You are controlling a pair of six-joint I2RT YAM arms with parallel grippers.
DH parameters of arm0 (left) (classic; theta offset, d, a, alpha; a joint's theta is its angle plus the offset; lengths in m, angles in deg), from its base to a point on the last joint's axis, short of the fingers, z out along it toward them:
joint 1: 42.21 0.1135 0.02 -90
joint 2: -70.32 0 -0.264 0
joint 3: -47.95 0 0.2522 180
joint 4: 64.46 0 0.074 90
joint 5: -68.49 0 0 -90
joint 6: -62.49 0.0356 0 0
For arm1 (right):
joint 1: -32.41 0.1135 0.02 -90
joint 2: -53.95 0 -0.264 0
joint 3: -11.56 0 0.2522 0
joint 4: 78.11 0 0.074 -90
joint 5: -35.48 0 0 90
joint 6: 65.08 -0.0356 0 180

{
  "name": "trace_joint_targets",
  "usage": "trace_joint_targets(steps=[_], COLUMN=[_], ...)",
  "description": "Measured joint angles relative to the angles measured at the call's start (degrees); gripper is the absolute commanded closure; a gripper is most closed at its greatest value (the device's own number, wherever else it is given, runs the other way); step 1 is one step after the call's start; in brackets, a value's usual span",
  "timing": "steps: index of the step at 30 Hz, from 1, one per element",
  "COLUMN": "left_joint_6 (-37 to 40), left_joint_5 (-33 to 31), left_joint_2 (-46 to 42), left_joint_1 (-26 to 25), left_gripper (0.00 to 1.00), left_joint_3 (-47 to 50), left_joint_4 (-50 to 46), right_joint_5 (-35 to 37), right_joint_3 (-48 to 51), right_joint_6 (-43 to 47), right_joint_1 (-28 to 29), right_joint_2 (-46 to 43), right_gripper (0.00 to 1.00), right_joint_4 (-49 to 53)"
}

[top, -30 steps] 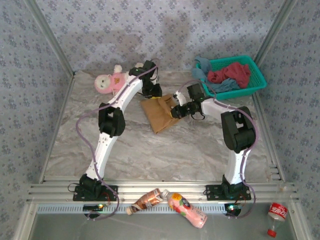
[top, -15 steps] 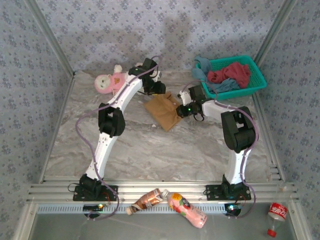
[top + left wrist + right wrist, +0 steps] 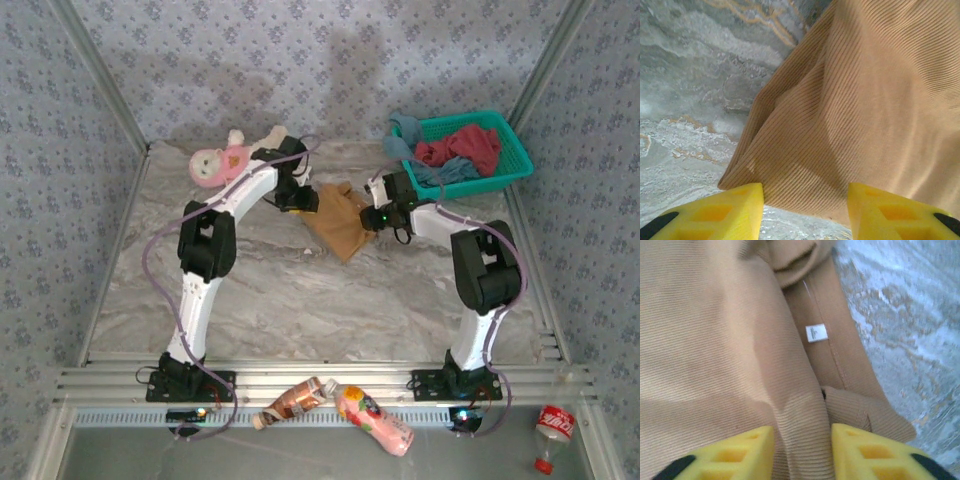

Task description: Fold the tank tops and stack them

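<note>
The tan-brown tank top [image 3: 338,222] lies narrower than a second ago, so it is mid-fold. The left tool [image 3: 805,189] stands apart over it. The right tool [image 3: 801,432] is opening, not gripping it.

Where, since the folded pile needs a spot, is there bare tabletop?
The widest bare patch of marble table lies between the left arm and right arm, nearer than the tan-brown cloth tank top. A narrower strip runs between the left arm and the left wall. The far edge is crowded: white plush doll, tank top, teal plastic lattice basket.
</note>
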Motion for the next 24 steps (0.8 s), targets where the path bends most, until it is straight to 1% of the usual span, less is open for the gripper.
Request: trace_joint_targets(steps=[5, 15, 21, 23, 24], left_joint_6=[0.00, -0.48, -0.50, -0.50, -0.50], left_joint_5=[0.24, 0.66, 0.68, 0.90, 0.92], left_joint_2=[0.02, 0.17, 0.15, 0.11, 0.07], left_joint_1=[0.31, 0.79, 0.83, 0.92, 0.94], left_gripper=[0.52, 0.52, 0.52, 0.52, 0.52], left_joint_3=[1.16, 1.14, 1.20, 1.49, 1.64], left_joint_4=[2.75, 5.09, 5.05, 5.05, 5.07], right_joint_5=[-2.21, -8.11, -10.16, -10.38, -10.51], right_joint_3=[-4.57, -18.99, -26.14, -27.19, -27.56], right_joint_6=[5.49, 13.03, 14.64, 14.93, 14.99], right_joint_1=[1.18, 1.97, 1.97, 1.90, 1.90], right_joint_2=[0.63, 13.49, 19.96, 21.00, 21.38], right_gripper=[0.46, 0.43, 0.46, 0.52, 0.57], right_joint_4=[-0.13, 2.14, 6.91, 8.35, 8.72])
